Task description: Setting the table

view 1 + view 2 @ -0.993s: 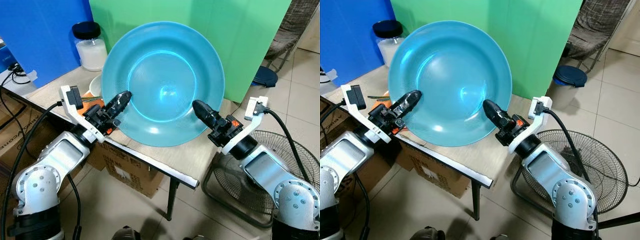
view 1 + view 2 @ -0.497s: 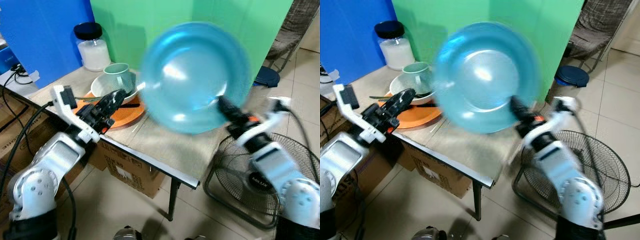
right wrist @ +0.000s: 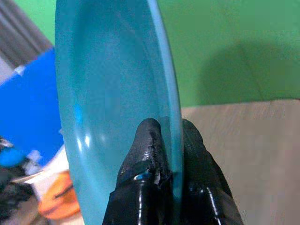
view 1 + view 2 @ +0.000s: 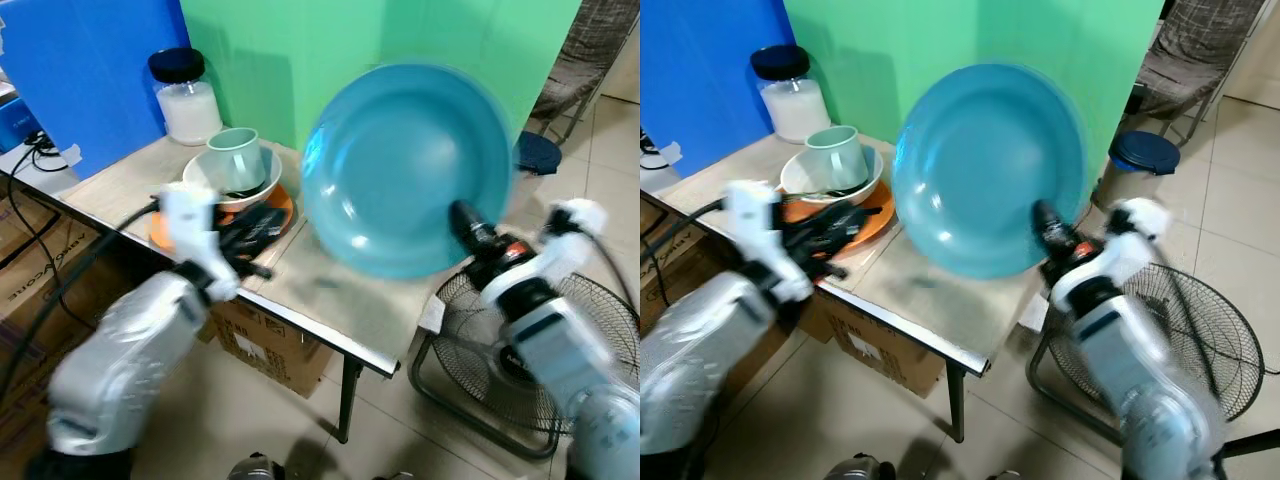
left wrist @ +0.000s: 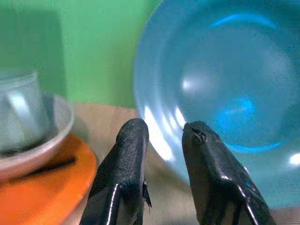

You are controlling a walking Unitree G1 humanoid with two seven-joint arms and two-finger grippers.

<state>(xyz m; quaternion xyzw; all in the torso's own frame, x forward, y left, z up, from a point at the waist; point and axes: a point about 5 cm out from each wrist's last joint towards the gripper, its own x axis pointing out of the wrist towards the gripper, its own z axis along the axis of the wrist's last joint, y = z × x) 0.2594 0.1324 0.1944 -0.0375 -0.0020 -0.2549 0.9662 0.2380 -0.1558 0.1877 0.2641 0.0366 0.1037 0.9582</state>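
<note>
Plate (image 4: 408, 166) upright, rim pinched in right hand (image 3: 169, 140), left hand (image 5: 164, 133) apart, empty.

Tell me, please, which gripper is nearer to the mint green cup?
Left. The left gripper hovers over the orange plate just before the mint green cup; the right gripper pinches the blue plate farther off.

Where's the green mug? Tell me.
In the left eye view the green mug sits in the white bowl on the orange plate, table's left, beside the left gripper.
</note>
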